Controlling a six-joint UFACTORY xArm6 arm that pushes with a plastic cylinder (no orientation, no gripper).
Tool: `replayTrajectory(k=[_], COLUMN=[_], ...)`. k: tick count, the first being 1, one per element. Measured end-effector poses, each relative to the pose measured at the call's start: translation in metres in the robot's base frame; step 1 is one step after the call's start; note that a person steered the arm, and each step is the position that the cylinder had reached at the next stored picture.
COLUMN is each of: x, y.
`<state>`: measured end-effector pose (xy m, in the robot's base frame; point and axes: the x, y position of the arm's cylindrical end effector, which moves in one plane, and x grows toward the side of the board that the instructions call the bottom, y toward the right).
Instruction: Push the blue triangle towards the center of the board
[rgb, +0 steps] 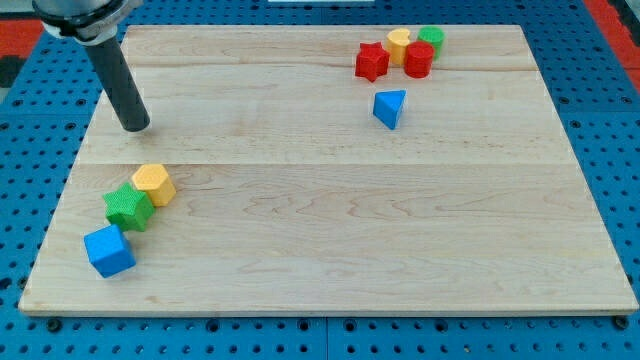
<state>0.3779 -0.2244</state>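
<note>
Blue pegboard frames a pale wooden board lying flat beneath me. On it, the blue triangle sits in the upper right part, above and right of the middle. Just above it cluster a red star, a yellow block, a red block and a green block, packed close together. Well apart, near the view's left bottom, a yellow hexagon, a green star and a blue cube form a slanting row. My rod leans down from the top left corner; my tip rests on bare wood, touching nothing, far left of the triangle.
</note>
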Motion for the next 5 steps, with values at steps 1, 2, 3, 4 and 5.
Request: replayTrajectory(k=[1,2,3,4,5], x=[-0.003,-0.007,-0.049,-0.04,-0.045], y=[0.002,0.041,0.124,0.199,0.224])
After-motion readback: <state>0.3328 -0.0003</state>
